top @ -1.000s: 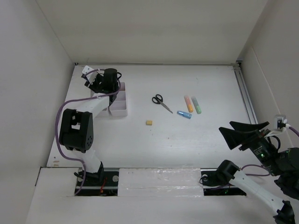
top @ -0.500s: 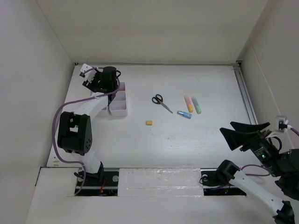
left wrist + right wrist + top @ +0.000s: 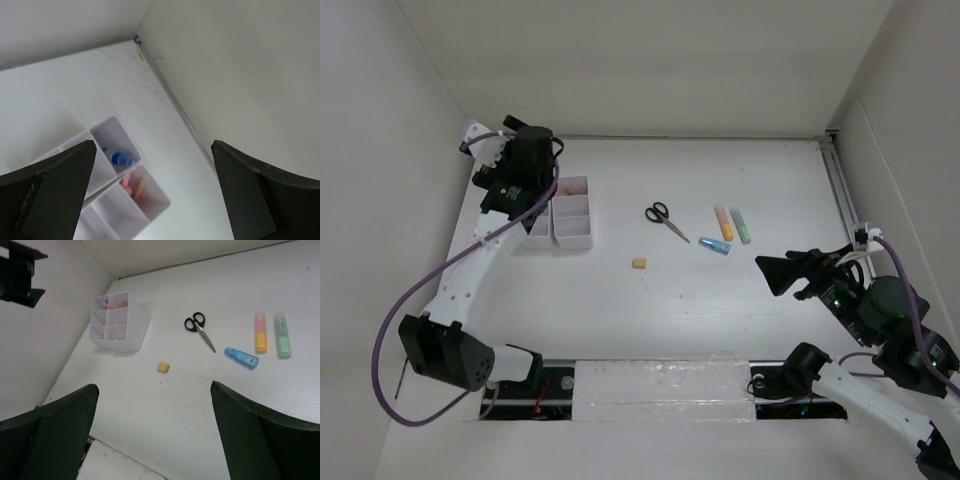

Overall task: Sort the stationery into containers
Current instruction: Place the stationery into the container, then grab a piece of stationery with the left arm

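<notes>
Far left on the table: white translucent plastic organizer (image 3: 575,243), six boxy compartments, thin smooth walls. Inside, in neighbouring compartments: clear blue-capped bottle (image 3: 121,159) and thin red-pink pens (image 3: 126,181). Loose mid-table: small black-handled scissors (image 3: 666,219), blades aimed near-right; stubby orange marker (image 3: 723,222) and green marker (image 3: 740,226) side by side, long axes near-to-far; blue marker (image 3: 714,246) slanted just beside them; tiny yellow eraser cube (image 3: 639,263) further left. Matte white tabletop (image 3: 720,170), plain white walls. Left gripper (image 3: 152,150) spread wide, raised by the organizer, holding nothing; right gripper (image 3: 155,387) likewise wide and empty, near right.
</notes>
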Controlling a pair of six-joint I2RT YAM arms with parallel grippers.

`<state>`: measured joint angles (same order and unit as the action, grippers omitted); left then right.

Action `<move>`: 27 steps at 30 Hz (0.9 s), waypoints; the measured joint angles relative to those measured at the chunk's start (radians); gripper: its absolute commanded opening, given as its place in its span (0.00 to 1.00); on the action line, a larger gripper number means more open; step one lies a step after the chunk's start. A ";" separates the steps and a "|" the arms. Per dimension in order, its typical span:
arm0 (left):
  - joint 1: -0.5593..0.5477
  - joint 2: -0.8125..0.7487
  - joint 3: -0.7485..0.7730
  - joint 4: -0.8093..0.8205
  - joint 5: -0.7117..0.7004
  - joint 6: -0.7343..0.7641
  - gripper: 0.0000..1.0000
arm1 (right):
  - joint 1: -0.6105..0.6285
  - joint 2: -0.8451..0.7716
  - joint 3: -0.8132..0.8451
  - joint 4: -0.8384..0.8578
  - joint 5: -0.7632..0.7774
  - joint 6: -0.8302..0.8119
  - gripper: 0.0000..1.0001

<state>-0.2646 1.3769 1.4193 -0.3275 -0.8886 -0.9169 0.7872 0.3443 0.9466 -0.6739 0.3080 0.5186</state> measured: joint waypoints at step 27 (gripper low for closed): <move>-0.541 0.373 -0.179 -0.021 0.555 0.229 0.95 | 0.000 -0.032 -0.027 -0.015 0.055 0.050 1.00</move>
<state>-0.8059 1.7500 1.2404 -0.3485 -0.3336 -0.6880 0.7872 0.3122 0.9192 -0.6888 0.3626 0.5682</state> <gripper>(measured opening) 0.971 0.999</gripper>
